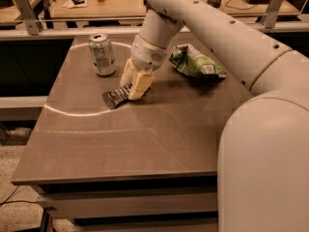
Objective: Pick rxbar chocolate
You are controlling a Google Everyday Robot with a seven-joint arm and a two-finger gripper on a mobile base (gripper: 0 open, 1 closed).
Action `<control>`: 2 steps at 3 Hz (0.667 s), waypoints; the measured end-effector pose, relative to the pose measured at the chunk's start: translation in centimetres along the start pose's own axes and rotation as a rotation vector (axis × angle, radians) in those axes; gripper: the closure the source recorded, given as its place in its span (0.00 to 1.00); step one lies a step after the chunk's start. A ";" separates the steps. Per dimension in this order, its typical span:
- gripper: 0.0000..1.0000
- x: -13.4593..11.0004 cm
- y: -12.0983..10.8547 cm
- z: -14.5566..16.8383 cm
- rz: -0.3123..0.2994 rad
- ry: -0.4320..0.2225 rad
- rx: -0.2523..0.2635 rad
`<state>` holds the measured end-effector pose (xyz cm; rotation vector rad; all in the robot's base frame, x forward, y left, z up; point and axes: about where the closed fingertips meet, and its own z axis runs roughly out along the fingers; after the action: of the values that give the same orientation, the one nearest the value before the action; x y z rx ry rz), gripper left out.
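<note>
A brown table (145, 144) was marked by a pale arc of glare (72, 112) on its left side. A wooden desk (120, 6) was set along the far side. Speckled floor (12, 173) was seen at near left. The gripper (129, 91) was held low over the table's far middle.

Table (145, 144) is holding three items: one can (102, 54), one rxbar chocolate (114, 98) lying just front-right of the can, one chip bag (195, 63) sitting well right of it. One gripper (130, 91) is hanging just right of the can.
</note>
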<state>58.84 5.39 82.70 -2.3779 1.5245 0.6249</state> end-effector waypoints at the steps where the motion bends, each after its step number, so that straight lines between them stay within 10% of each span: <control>1: 1.00 -1.3 0.6 -1.1 0.034 -0.051 0.070; 2: 1.00 -4.4 1.7 -4.1 0.033 -0.124 0.160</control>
<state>56.60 6.43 88.39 -2.1599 1.5040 0.6201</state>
